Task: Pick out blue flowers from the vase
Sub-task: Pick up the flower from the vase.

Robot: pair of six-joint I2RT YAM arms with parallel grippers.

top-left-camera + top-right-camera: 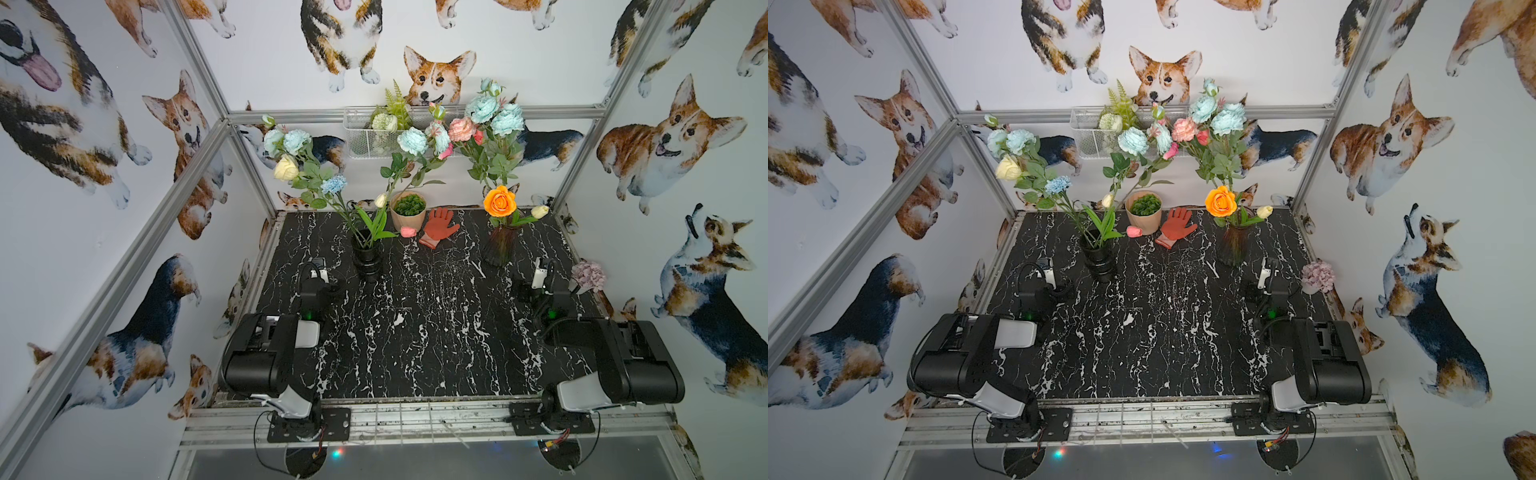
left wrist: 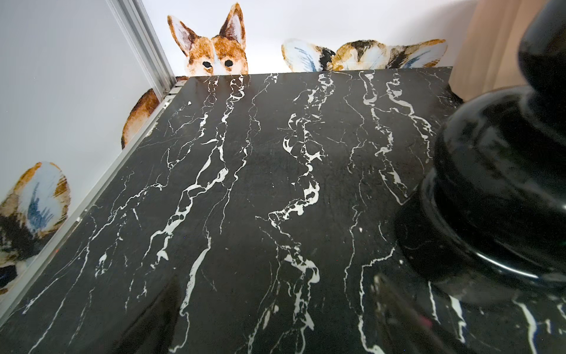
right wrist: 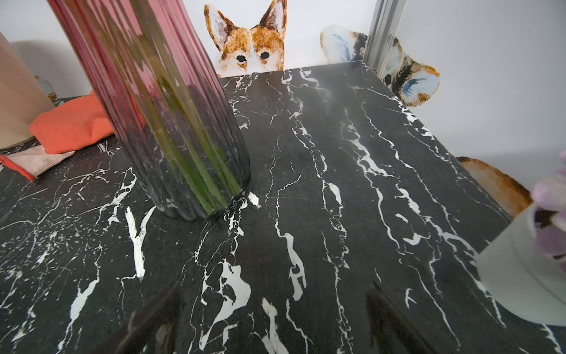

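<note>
Pale blue flowers stand in two vases in both top views. The black vase (image 1: 366,257) (image 2: 490,184) holds blue blooms (image 1: 297,141), a periwinkle bloom (image 1: 334,184), a blue bloom on a long stem (image 1: 412,140) and a yellow rose. The ribbed smoky glass vase (image 1: 498,247) (image 3: 171,122) holds blue blooms (image 1: 507,122) (image 1: 1227,121), pink blooms and an orange rose (image 1: 499,200). My left gripper (image 1: 322,270) (image 2: 275,331) rests low, just left of the black vase, open and empty. My right gripper (image 1: 542,270) (image 3: 269,325) sits right of the glass vase, open and empty.
A tan pot of greenery (image 1: 408,210) and a red glove (image 1: 438,228) lie at the back between the vases, and a pink bud from the black vase leans out in front of the pot. A white pot of lilac flowers (image 1: 588,276) (image 3: 520,275) stands close to the right gripper. A wire basket (image 1: 374,133) hangs on the back wall.
</note>
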